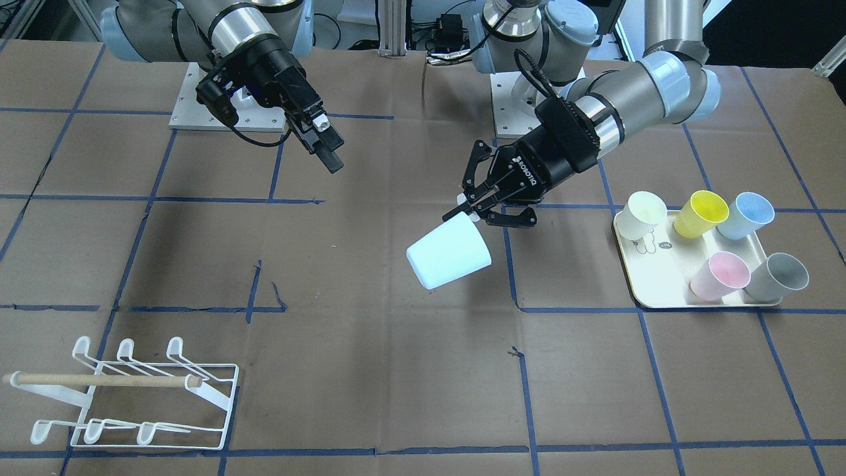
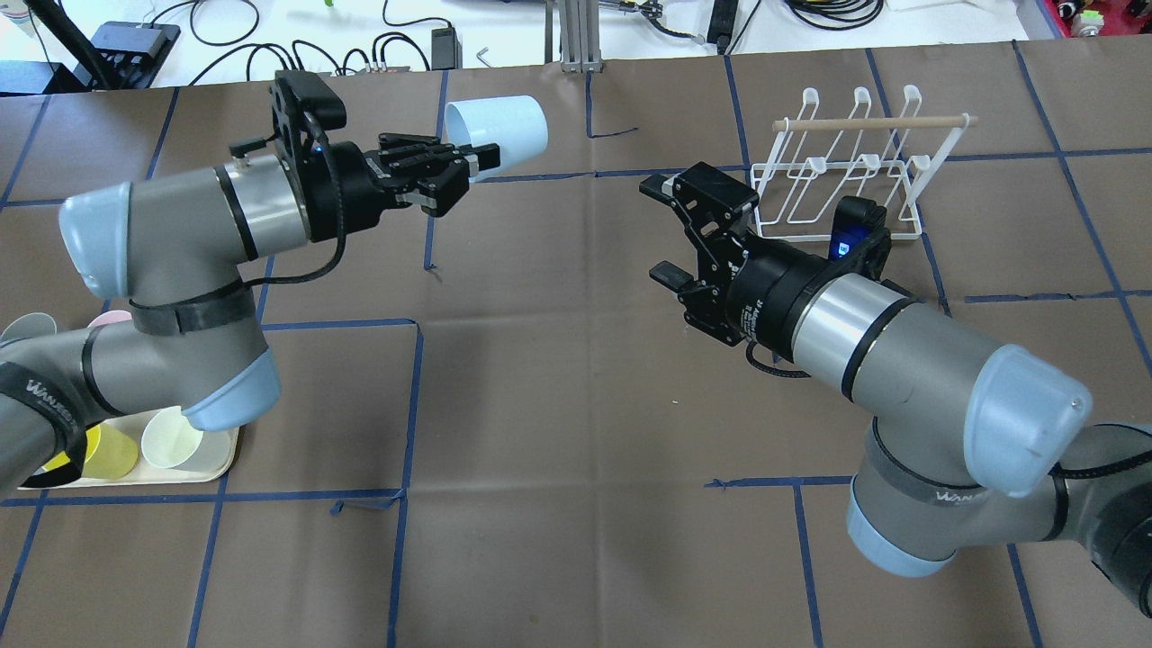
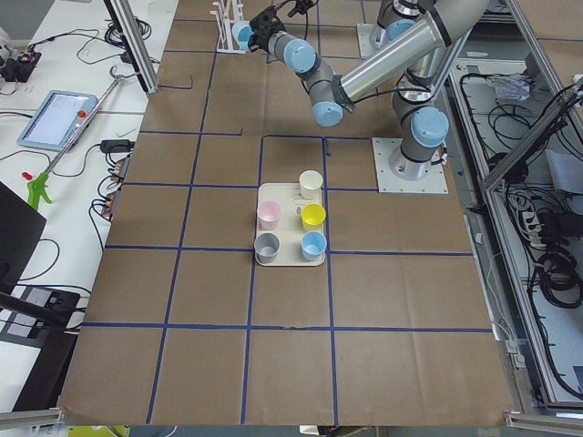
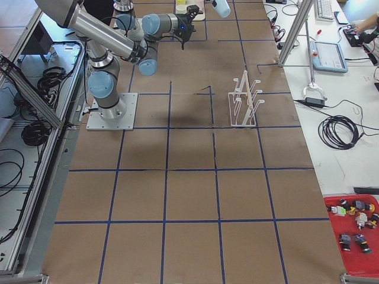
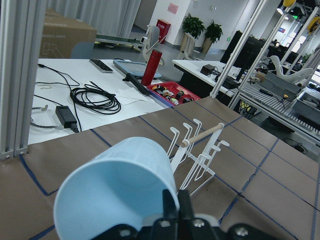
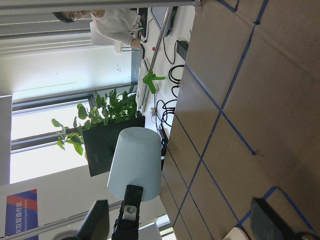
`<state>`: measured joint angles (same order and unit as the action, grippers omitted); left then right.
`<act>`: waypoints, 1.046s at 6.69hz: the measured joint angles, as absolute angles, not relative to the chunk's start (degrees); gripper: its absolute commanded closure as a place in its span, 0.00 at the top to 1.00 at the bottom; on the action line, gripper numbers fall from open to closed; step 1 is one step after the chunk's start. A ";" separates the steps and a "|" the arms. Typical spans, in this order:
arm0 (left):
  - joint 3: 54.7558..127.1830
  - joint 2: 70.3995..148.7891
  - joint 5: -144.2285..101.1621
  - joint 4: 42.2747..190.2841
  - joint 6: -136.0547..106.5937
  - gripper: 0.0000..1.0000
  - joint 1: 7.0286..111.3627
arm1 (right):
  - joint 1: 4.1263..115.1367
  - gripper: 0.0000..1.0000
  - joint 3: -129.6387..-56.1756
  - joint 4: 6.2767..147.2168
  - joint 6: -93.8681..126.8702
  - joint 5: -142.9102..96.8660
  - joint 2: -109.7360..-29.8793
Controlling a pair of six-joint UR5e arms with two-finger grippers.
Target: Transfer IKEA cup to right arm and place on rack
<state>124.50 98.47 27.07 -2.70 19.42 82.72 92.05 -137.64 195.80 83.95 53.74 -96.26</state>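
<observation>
The black left hand (image 1: 470,210) clamps the rim of the pale blue plastic cup (image 1: 449,253) over the middle of the brown desk (image 1: 370,383); it looks light and slippery, so the spread-apart right hand (image 2: 666,229) should grab its side.

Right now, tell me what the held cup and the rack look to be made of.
Cup in the left gripper: probably plastic, pale blue, matte, with a smooth, evenly coloured wall. Rack: likely coated metal wire, white, thin bent loops. Its dowel: seems unfinished light wood, pale tan and dull.
</observation>
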 measured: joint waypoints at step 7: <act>127.40 103.55 27.98 -23.93 8.20 0.04 87.51 | 92.69 1.00 -137.50 195.58 89.55 60.19 -96.25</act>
